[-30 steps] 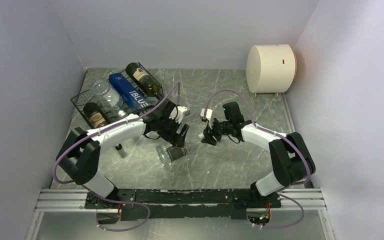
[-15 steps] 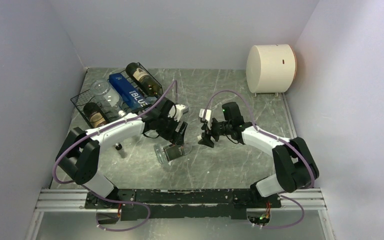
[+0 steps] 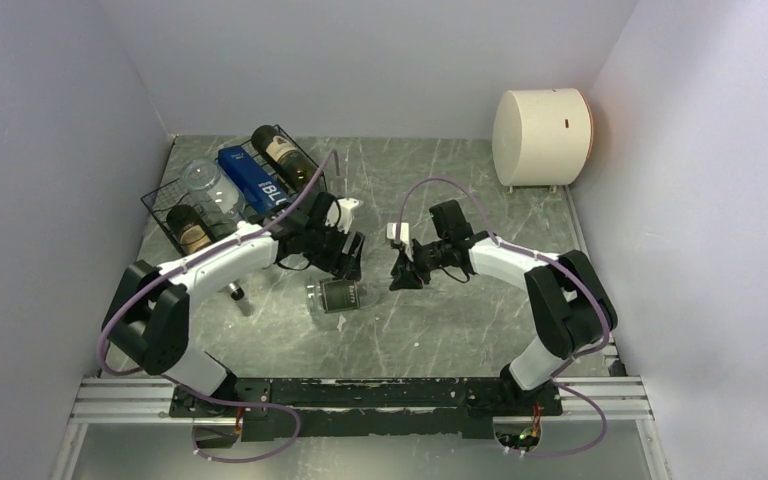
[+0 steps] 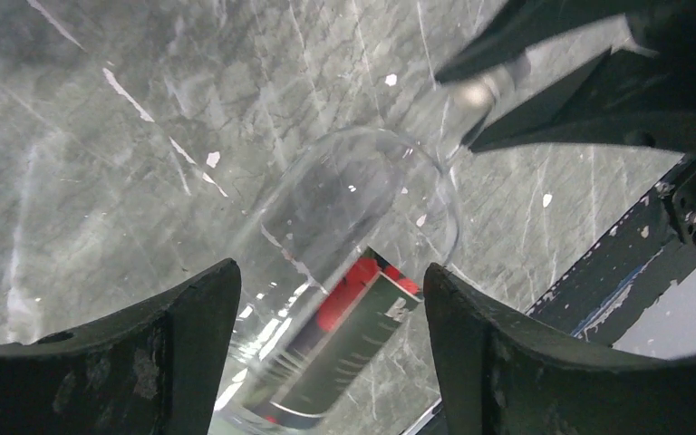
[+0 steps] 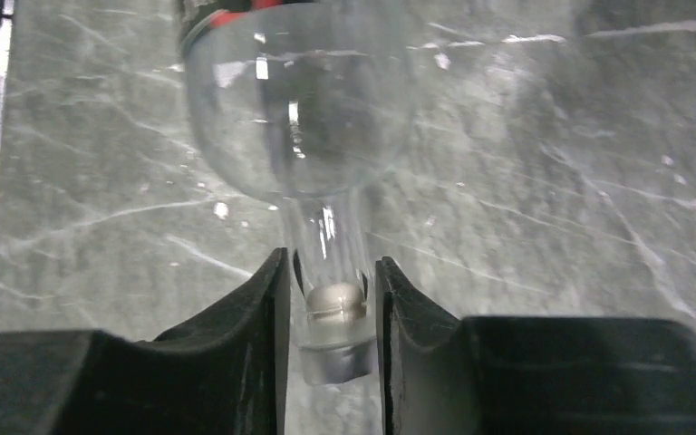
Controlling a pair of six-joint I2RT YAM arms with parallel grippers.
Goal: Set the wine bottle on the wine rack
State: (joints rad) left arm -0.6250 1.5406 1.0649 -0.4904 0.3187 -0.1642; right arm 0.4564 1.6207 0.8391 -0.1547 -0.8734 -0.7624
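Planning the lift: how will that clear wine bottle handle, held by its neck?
Probably slippery: the wine bottle is smooth glass, and the right gripper pinches only its narrow neck. Round, so likely to roll if released.

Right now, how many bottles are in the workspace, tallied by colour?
Clear glass bottles: 2, one clear bottle on the black wire-mesh wine rack, one clear glass wine bottle with its neck in the right gripper
Dark glass bottles: 2, far dark bottle and near dark bottle, both on the rack
Blue bottle: 0, just a blue box on the rack
Total: 4
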